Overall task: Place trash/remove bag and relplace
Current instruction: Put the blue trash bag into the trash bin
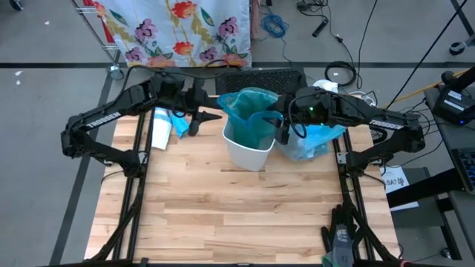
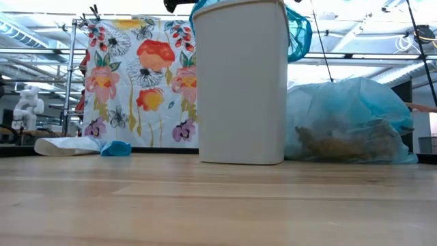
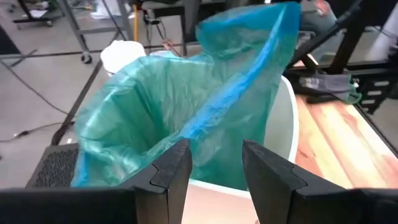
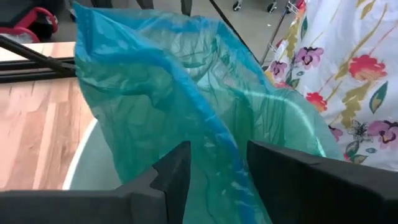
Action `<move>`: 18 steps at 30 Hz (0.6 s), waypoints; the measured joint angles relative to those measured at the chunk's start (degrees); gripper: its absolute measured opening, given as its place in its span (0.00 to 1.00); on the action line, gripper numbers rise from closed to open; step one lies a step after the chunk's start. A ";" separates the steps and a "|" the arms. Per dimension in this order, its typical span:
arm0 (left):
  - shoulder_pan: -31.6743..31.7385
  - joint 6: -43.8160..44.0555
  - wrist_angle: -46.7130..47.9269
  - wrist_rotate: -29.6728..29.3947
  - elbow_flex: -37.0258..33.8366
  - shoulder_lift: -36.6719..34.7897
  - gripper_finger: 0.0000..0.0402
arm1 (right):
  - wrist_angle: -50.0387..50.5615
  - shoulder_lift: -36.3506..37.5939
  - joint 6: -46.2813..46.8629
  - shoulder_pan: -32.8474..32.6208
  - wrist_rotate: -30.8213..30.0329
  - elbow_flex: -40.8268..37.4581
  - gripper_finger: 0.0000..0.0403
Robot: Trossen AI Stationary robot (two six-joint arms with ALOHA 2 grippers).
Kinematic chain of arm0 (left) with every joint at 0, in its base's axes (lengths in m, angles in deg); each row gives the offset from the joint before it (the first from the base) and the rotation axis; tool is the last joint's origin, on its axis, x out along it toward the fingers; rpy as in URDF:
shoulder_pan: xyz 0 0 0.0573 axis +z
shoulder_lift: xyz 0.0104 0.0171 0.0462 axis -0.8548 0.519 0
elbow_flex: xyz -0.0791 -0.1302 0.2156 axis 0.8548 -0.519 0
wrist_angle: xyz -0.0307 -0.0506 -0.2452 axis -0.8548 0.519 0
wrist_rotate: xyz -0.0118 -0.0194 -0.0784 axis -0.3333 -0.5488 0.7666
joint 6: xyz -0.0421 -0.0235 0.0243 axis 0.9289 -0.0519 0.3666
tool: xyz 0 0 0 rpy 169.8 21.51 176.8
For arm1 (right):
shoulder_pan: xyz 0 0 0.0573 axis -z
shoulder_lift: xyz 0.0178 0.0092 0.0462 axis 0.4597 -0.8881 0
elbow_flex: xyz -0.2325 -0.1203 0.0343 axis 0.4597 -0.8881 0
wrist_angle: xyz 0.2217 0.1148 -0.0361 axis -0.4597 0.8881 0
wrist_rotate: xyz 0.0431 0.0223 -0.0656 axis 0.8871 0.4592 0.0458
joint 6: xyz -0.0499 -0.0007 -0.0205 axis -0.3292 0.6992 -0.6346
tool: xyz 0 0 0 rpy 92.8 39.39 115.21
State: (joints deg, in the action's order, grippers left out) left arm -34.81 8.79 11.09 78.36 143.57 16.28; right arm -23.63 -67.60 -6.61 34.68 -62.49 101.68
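Closing on a fold of the crinkly teal-green plastic liner (image 4: pixel 186 118), the right gripper (image 4: pixel 214 171) hung over the small white plastic bin (image 1: pixel 249 148). Just beyond it, the full pale sky-blue plastic bag (image 1: pixel 312 141) lay on the table. Farther off, across the bin, the left gripper (image 3: pixel 214 171) hovered with fingers spread, released.

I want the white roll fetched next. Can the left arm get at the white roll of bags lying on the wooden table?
Probably yes: the white roll of bags lies in the open beside the left tool, with nothing between them; the white plastic bin stands on the other side.
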 joint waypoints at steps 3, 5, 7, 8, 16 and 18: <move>0.06 -2.26 -0.03 0.39 0.00 0.38 0.37 | -0.05 0.33 0.32 -0.02 0.00 0.00 0.34; 0.08 -4.16 -0.14 0.42 0.00 0.62 0.37 | -0.02 0.42 1.20 0.00 -0.02 0.00 0.30; 0.11 -5.58 -0.30 0.26 0.00 1.01 0.37 | 0.55 0.42 1.31 0.07 -0.02 0.00 0.26; 0.07 -6.48 -0.35 -0.56 0.00 1.18 0.37 | 0.78 0.33 1.30 0.14 -0.01 0.00 0.24; 0.08 -7.90 -3.51 -2.38 0.00 1.75 0.37 | 0.98 0.15 1.19 0.61 0.00 0.00 0.15; 0.06 -8.33 -3.49 -2.38 0.00 1.77 0.37 | 1.48 0.15 1.19 0.61 0.01 0.00 0.12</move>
State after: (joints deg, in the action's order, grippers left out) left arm -34.75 0.45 7.59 75.98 143.57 18.04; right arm -22.15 -67.44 -5.42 35.29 -62.48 101.68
